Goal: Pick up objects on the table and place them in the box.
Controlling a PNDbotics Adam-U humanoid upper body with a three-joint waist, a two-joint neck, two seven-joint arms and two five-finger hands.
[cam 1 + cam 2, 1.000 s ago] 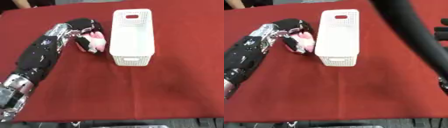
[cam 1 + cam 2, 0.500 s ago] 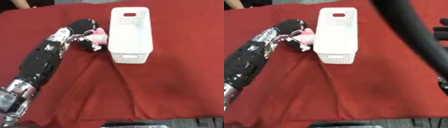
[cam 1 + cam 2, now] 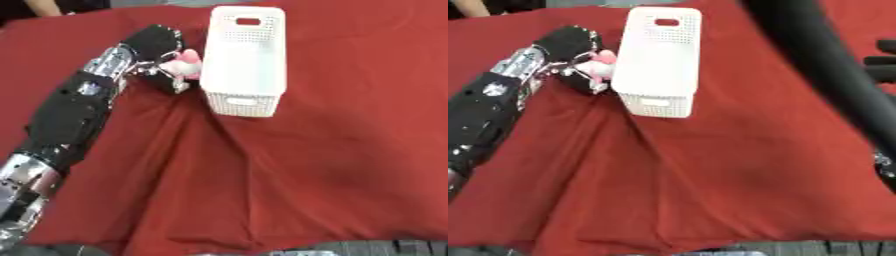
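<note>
while curled round a pink object (image 3: 185,64), the left robot hand (image 3: 157,47) sits beside the box (image 3: 245,55).

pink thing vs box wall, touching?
Cannot tell. In the left eye view the pink thing, held in the left robot hand, sits right against the box side, with no visible gap, but contact isn't plain.

We see a white perforated box (image 3: 244,55), a pink-and-white object (image 3: 185,64), and a red cloth (image 3: 289,170).

Staged test table (image 3: 350,165), red cloth, bystanders
</note>
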